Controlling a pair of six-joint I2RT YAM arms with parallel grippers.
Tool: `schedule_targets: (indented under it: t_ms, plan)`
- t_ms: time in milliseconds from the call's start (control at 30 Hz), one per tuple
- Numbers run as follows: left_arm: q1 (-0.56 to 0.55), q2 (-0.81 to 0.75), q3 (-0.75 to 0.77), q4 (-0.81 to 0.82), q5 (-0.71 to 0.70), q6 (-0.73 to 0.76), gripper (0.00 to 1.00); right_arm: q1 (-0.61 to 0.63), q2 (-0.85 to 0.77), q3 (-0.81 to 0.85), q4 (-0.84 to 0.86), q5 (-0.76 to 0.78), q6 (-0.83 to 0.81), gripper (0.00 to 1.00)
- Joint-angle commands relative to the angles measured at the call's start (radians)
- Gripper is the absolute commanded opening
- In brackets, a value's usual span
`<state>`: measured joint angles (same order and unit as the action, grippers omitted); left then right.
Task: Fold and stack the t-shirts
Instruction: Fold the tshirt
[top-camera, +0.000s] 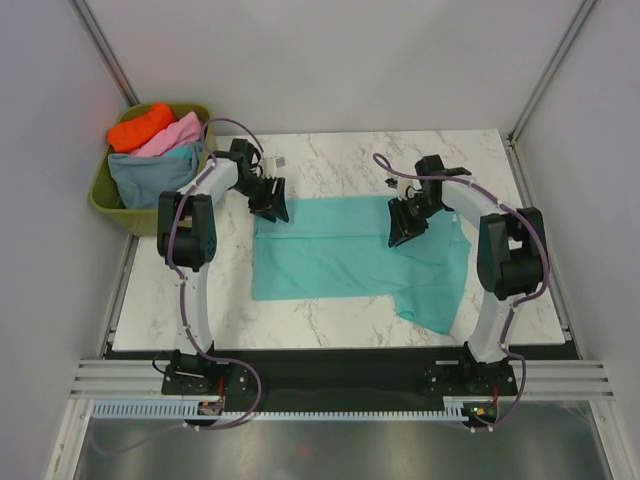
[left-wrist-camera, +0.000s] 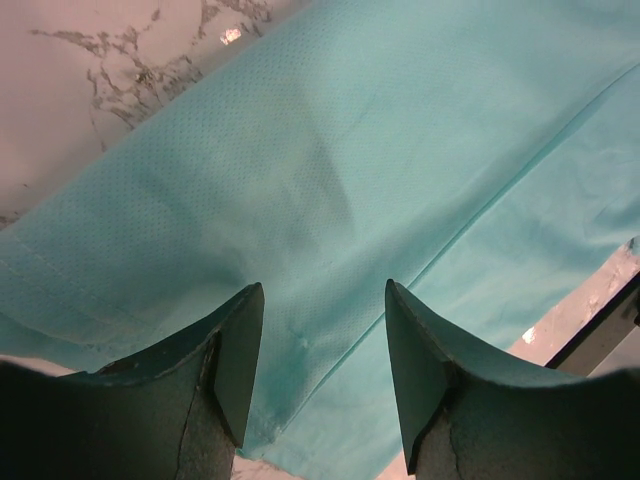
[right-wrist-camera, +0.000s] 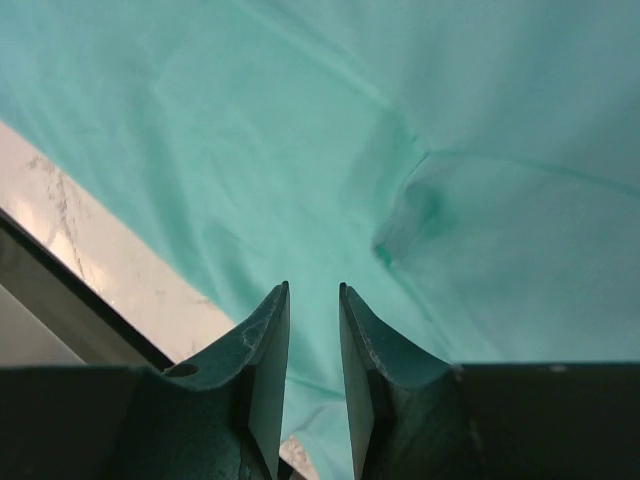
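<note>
A teal-green t-shirt (top-camera: 340, 255) lies partly folded on the marble table (top-camera: 330, 160), with one sleeve spread toward the front right. My left gripper (top-camera: 270, 200) is over the shirt's far left corner. In the left wrist view it (left-wrist-camera: 324, 285) is about half open, with only the cloth (left-wrist-camera: 350, 150) and a folded edge beneath it. My right gripper (top-camera: 405, 228) is over the shirt, right of the middle. In the right wrist view it (right-wrist-camera: 314, 286) has its jaws a narrow gap apart, just above the cloth (right-wrist-camera: 300, 120) and near a pucker, with nothing between them.
An olive-green tub (top-camera: 105, 195) stands off the table's far left corner. It holds an orange tee (top-camera: 138, 125), a pink tee (top-camera: 172, 135) and a slate blue-grey tee (top-camera: 150, 178). Grey walls enclose the table on three sides.
</note>
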<state>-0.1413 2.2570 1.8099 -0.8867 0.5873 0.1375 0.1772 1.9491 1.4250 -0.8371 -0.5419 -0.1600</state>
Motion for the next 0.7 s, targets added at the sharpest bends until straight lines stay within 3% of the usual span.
schedule_targets:
  t_ms: [0,167,500,667]
  plan:
    - [0.005,0.018,0.048,0.008,0.043,-0.042,0.59,0.024,-0.124,-0.092,-0.002,-0.015,0.004,0.34]
    - [0.005,0.015,0.051,0.008,0.039,-0.042,0.59,0.019,-0.151,-0.111,0.012,0.020,-0.003,0.34]
    - [0.005,0.003,0.012,0.000,-0.010,-0.036,0.60,-0.091,0.114,0.299,0.036,0.033,0.017,0.36]
    - [0.003,0.004,0.009,-0.005,-0.053,-0.030,0.60,-0.126,0.240,0.370,0.033,0.054,0.019,0.36]
